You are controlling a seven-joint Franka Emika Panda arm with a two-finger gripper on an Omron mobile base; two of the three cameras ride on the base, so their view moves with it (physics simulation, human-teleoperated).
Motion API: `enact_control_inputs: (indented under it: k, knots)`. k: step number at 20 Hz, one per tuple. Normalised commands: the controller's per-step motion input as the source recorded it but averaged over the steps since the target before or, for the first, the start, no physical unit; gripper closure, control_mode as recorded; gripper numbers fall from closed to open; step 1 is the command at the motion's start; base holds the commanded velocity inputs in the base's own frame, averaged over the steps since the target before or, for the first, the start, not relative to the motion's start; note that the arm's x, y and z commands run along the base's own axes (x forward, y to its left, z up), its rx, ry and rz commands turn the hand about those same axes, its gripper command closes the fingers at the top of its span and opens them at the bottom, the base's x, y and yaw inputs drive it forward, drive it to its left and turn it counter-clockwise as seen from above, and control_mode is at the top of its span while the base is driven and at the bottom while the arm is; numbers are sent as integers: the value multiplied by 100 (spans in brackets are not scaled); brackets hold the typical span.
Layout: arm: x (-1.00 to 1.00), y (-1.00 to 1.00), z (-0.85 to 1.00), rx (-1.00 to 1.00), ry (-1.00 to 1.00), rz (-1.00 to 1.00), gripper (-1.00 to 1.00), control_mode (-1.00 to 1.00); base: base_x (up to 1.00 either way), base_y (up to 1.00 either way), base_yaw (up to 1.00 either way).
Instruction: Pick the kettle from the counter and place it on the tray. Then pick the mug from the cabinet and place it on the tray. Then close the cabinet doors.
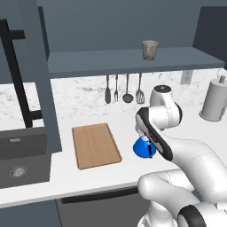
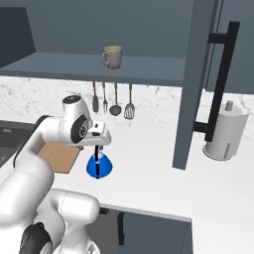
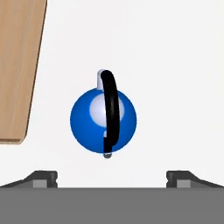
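Kettle [image 3: 103, 119] sits on the counter [image 3: 166, 65] directly below the gripper [image 3: 112, 177], centred between its wide-open fingers, which hold nothing; tray [image 3: 17, 65] lies beside.

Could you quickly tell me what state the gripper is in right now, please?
Gripper: open, jaws spread wide, holding nothing; it hangs above the kettle, which stands on the counter.

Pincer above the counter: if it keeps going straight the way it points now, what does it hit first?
Most likely the kettle: the open pincer points down at it, and the black arched handle on top would be met first.
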Motion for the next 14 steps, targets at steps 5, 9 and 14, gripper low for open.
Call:
enact_control_inputs:
  k: [5, 9, 14]
  knots:
    - [46, 0, -22, 0, 6, 0, -100, -100, 0, 0, 0]
    - [43, 3, -15, 0, 8, 0, -100, -100, 0, 0, 0]
    - [22, 1, -15, 0, 2, 0, -100, -100, 0, 0, 0]
